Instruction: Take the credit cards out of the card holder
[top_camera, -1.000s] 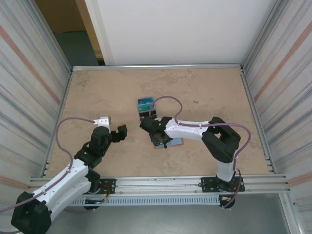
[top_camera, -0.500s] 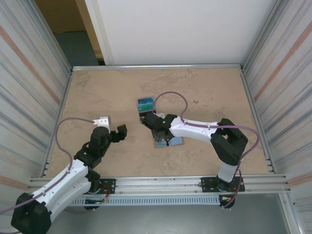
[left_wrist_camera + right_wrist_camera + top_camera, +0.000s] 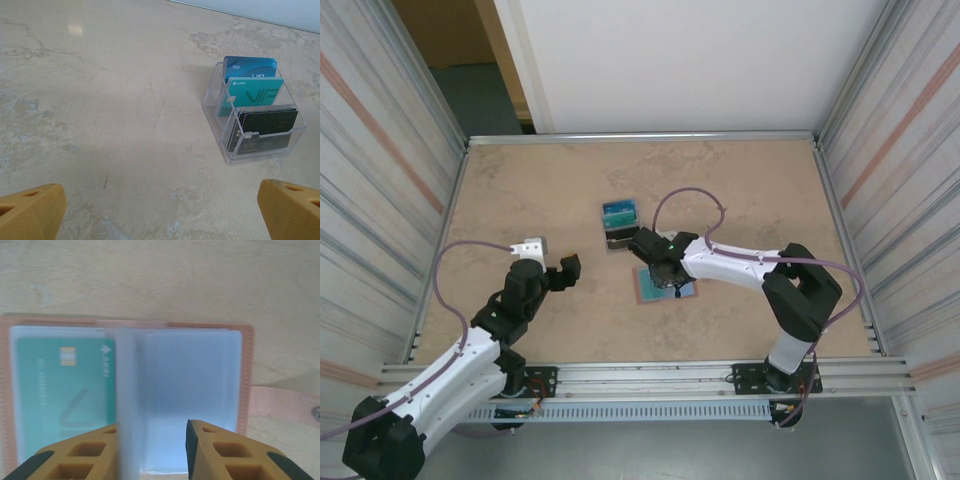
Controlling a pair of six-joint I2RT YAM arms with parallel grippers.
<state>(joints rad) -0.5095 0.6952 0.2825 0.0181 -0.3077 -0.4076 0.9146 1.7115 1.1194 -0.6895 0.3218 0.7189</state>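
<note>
Wallet [image 3: 195, 380], salmon-pink folding leather, is lying open on beige table [image 3: 150, 275] under right gripper [image 3: 152, 432]. Its jaws are standing narrowly parted, with a blurred clear sleeve leaf [image 3: 125, 390] between them. Teal plastic card [image 3: 62, 385] is sitting in the left sleeve, its bottom hidden by a finger. Left gripper [image 3: 162, 200] is gaping wide.
</note>
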